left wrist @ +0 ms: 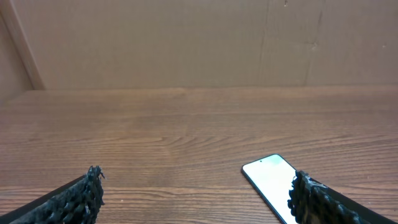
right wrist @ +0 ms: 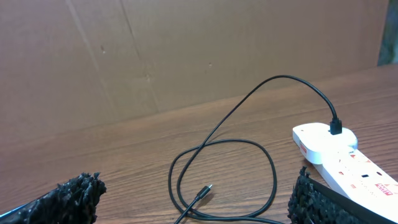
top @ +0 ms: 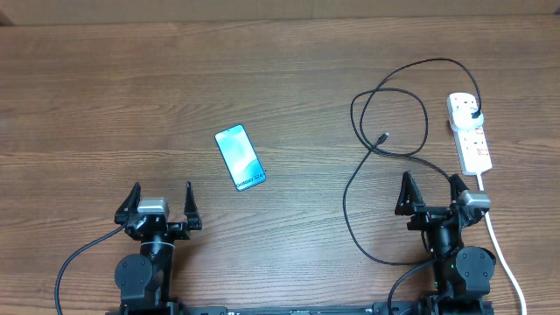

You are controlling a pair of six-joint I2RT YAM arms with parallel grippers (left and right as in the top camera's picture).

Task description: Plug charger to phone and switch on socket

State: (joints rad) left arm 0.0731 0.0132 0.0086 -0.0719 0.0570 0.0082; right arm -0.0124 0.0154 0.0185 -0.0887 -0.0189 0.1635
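- Black and thin, the charger [top: 346, 203] is laid in loose loops on the right half of the bench [top: 131, 87]. Its plug [top: 473, 114] is seated in the far end of the socket [top: 470, 131].
- The connector tip [top: 385, 136] is left free on the wood. It lies ahead of the right jaws and a little toward their left side, apart from them. In the right wrist view the tip [right wrist: 204, 190] is seen low, between the two fingers, with the cable's loop curled around it.
- A lower run of the cable is carried past the left of the right arm [top: 442, 214] toward the near edge.
- The socket is set lengthwise, ahead of the right jaws and to their right. Its thick white cord [top: 503, 254] is trailed back past the right arm. The positions of its red-marked switches cannot be read.
- The phone [top: 240, 157] is laid flat and slightly askew, screen lit. It is ahead of the left jaws and to their right, well apart from the connector tip. In the left wrist view the phone's [left wrist: 270, 180] near end is partly hidden by the right-hand finger.
- Both pairs of jaws are spread wide, with nothing held between them.
- Bare wood is left between the phone and the cable loops, and across the whole far left of the bench.
- The far edge of the bench is met by a brown board wall [left wrist: 186, 43].
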